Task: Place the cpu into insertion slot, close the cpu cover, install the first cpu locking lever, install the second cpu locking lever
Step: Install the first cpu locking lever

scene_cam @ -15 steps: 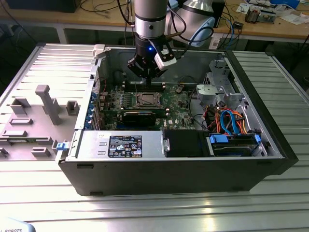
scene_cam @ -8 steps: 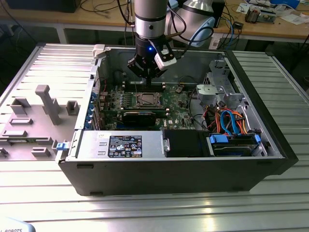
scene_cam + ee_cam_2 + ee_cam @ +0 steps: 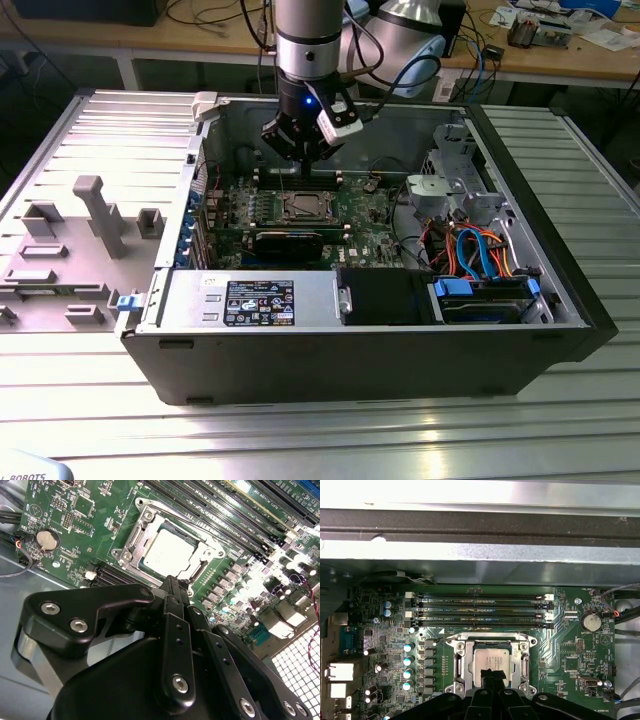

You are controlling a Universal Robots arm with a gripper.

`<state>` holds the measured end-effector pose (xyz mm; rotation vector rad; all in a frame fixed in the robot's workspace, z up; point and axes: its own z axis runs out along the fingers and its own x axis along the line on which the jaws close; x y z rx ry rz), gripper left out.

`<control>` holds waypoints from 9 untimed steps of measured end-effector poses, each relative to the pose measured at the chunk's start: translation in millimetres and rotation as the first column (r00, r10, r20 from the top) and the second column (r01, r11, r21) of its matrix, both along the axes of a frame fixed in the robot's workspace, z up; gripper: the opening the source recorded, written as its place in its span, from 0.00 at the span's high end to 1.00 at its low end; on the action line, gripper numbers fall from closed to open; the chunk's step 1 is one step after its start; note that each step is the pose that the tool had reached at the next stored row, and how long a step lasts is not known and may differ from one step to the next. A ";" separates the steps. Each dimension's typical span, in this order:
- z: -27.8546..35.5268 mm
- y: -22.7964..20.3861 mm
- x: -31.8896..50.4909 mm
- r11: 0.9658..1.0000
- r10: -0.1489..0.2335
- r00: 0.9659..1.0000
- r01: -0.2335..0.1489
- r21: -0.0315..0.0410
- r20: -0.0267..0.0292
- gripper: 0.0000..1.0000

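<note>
At six o'clock from the jaws in the exterior view, the cpu [image 3: 303, 208] lies flat in the insertion slot [image 3: 284, 210]. Jaws are pressed together, holding nothing. It looks light, stiff and fragile, best held by opposite edges.

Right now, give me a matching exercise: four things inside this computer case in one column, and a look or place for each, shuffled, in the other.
1. cpu
2. coin battery
3. memory slots
4. gripper

A. round, silvery, on the green motherboard
B. black, at the end of the arm
C. long dark parallel rows
D. flat grey square framed by the cpu cover

Pairs: 1-D, 2-A, 3-C, 4-B.
</note>
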<state>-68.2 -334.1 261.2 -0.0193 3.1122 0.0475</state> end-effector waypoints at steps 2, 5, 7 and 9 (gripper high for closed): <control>0.0 0.0 0.0 1.000 0.000 1.000 0.000 0.000 0.000 0.89; 0.0 0.0 -0.6 1.000 0.000 1.000 0.000 0.000 0.000 0.89; 0.0 0.0 -1.3 1.000 0.000 1.000 0.000 0.000 0.000 0.89; 0.0 0.0 -2.3 1.000 0.000 1.000 0.000 0.000 0.000 0.89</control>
